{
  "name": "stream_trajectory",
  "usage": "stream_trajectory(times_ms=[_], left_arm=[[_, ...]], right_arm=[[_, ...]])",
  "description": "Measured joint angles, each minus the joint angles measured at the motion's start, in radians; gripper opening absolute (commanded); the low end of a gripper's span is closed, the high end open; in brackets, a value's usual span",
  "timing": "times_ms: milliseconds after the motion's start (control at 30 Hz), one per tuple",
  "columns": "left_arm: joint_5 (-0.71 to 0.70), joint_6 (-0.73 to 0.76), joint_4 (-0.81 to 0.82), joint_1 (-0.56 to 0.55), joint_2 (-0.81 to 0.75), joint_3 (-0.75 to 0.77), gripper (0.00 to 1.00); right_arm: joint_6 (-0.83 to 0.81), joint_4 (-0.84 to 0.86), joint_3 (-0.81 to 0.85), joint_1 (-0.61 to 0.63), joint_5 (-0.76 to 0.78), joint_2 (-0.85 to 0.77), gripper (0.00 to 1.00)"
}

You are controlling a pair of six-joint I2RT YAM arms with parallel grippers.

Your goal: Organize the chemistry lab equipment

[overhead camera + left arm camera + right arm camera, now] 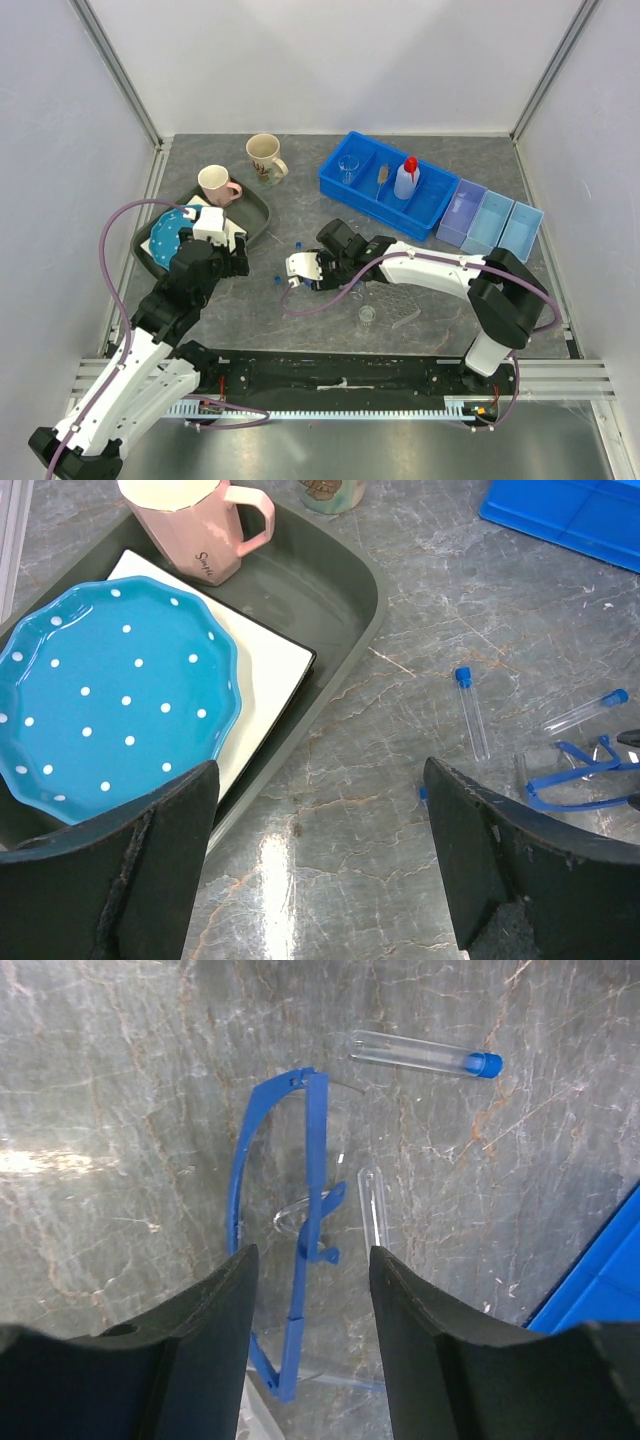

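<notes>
Grey marbled bench (290,205) is filling the floor of a white-walled booth, and you are holding your right gripper (312,1280) directly over the goggles (300,1230), which are lying near the middle of the bench. Its jaws are standing released, one on each side of the blue frame, gripping nothing. The goggles' long axis is running along the gap between the jaws, so a straight drop and squeeze should be pinching across the thin frame, not end to end. One tube (425,1057) is lying crosswise beyond the goggles' far end. A second tube (375,1215) is lying just beside them on the right, close enough that the jaw on that side could be catching it. Your left gripper (320,865) is hovering at the tray (345,590) beside the dotted plate (110,700), jaws spread and empty. The goggles are lying off to its right, so the right arm is nearer.
</notes>
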Motion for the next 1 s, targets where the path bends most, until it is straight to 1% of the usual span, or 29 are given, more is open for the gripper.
stream_trajectory(times_ms=[267, 667, 800, 867, 1000], left_arm=[[-0.001, 0.0, 0.0, 0.0, 0.0, 0.0, 0.89], [0.001, 0.0, 0.0, 0.0, -0.009, 0.0, 0.89], [0.002, 0.0, 0.0, 0.0, -0.011, 0.0, 0.89], [0.002, 0.0, 0.0, 0.0, -0.011, 0.0, 0.89], [0.003, 0.0, 0.0, 0.0, -0.011, 0.0, 0.89]], right_arm=[[-0.045, 0.037, -0.021, 0.0, 0.019, 0.027, 0.54], [-0.086, 0.076, -0.048, 0.0, 0.061, 0.075, 0.47], [-0.094, 0.09, -0.051, 0.0, 0.073, 0.084, 0.39], [-0.096, 0.099, -0.051, 0.0, 0.078, 0.092, 0.38], [-0.1, 0.11, -0.051, 0.0, 0.083, 0.108, 0.33]])
